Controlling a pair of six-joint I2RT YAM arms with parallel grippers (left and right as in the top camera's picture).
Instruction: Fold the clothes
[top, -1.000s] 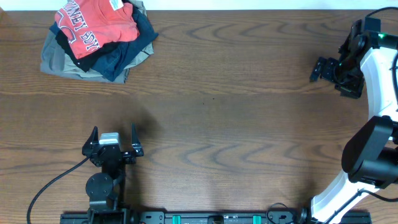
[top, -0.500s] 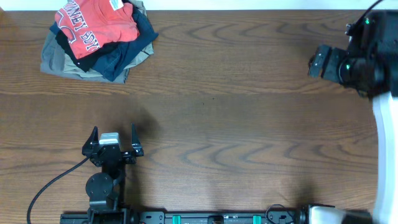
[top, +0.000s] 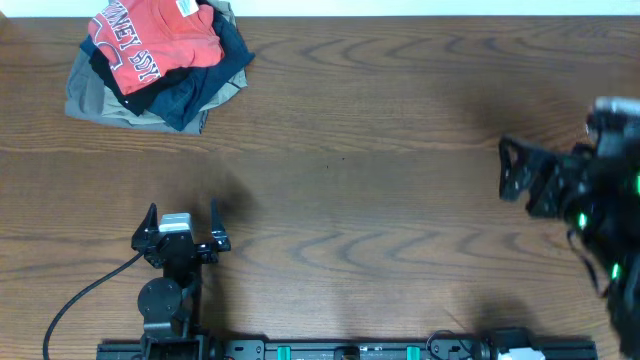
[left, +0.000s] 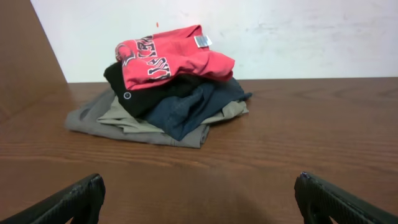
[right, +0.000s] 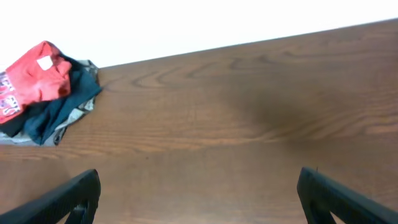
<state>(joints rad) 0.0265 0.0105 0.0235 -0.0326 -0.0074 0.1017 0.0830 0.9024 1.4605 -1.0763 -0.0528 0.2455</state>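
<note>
The clothes, a coral-red T-shirt (top: 150, 38) with white-outlined lettering and a white neck label, lie bunched on top of a garment pile at the table's far left corner. The left wrist view shows the T-shirt (left: 171, 56) straight ahead, and in the right wrist view the same T-shirt (right: 31, 78) sits far off at the left edge. My left gripper (top: 182, 212) rests open near the front edge, well short of the pile, nothing between its fingers (left: 74, 199). My right gripper (top: 508, 170) hovers open and motion-blurred at the right side, far from the shirt, holding nothing.
Under the T-shirt are stacked a black garment (left: 134, 93), a navy one (left: 193, 106) and a khaki one (left: 124, 121). A white wall (left: 280, 37) runs behind the brown wooden table (top: 380, 150). A black cable (top: 90, 290) trails from the left arm's gripper end.
The right arm has swung from the far right back edge toward the front and higher, and is blurred by motion. The left arm and the pile have not moved.
</note>
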